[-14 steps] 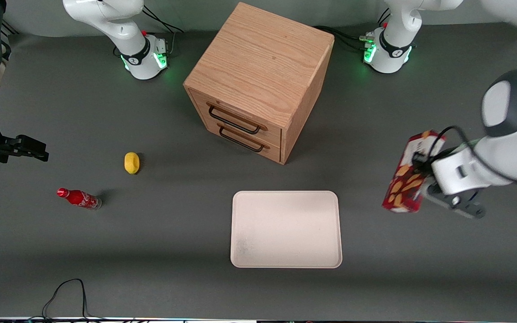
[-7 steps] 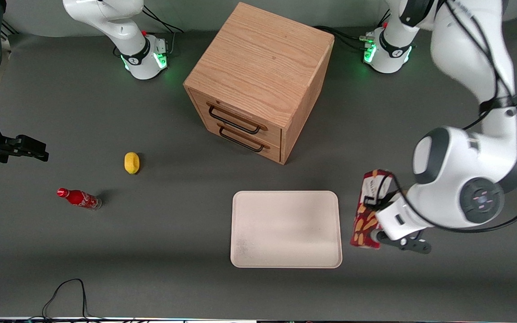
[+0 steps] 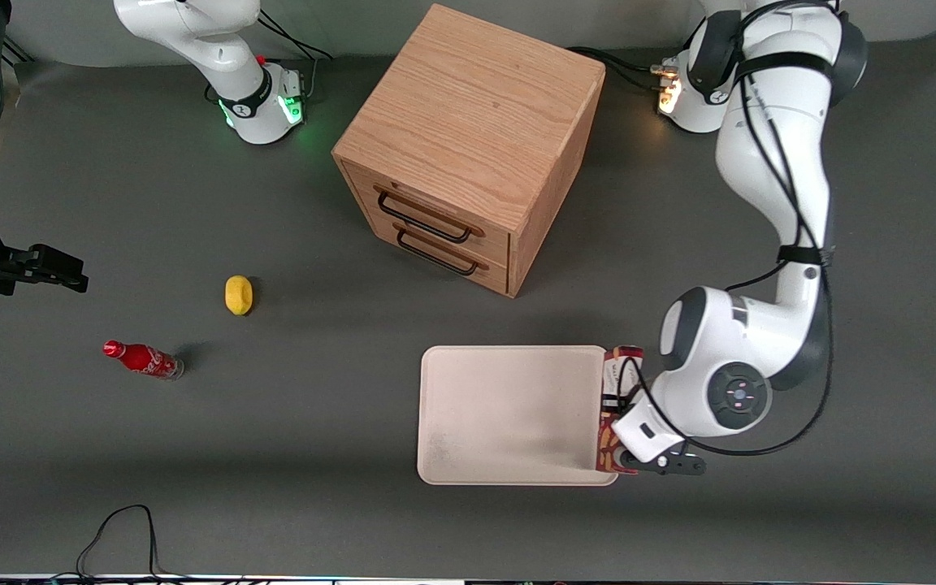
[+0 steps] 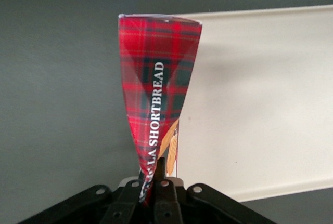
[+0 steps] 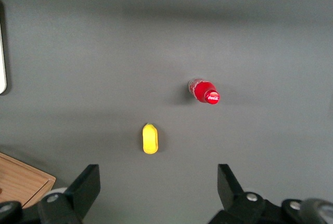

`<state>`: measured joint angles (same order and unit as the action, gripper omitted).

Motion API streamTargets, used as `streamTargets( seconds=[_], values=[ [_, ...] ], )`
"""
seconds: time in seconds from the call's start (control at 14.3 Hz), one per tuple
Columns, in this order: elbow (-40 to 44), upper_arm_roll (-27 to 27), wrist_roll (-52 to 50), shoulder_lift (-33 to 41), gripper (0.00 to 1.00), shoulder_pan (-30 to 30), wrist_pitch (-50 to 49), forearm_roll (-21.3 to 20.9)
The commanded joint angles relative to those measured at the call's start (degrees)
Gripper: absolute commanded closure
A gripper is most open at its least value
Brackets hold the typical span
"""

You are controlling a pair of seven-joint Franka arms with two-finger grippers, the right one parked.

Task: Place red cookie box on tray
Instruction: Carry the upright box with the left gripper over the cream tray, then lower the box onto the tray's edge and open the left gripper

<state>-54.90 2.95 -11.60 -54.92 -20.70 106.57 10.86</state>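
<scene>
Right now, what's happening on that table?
The left arm's gripper has its jaws shut on the red cookie box, holding it above the edge of the tray at the working arm's end. The box is not yet set down; it straddles the rim, part above the tray and part above the table. The soda bottle, the yellow object and the wooden drawer cabinet sit untouched.

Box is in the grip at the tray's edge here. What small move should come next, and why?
Probably a short carry further over the tray toward its middle before lowering. The gripper is shut on the red cookie box, which hangs above the tray's rim at the working arm's end, so letting go now would likely leave it partly off the tray.
</scene>
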Motion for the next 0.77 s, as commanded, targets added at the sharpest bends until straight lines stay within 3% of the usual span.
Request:
streamTargets(
  seconds=[0.0,0.7],
  values=[
    [2.52,1.27,-5.09,-1.76,1.0,-2.23,-0.57,0.39],
    [-1.87,1.36,-6.51,-2.21,1.0,-3.65,6.37,-0.75]
  ],
)
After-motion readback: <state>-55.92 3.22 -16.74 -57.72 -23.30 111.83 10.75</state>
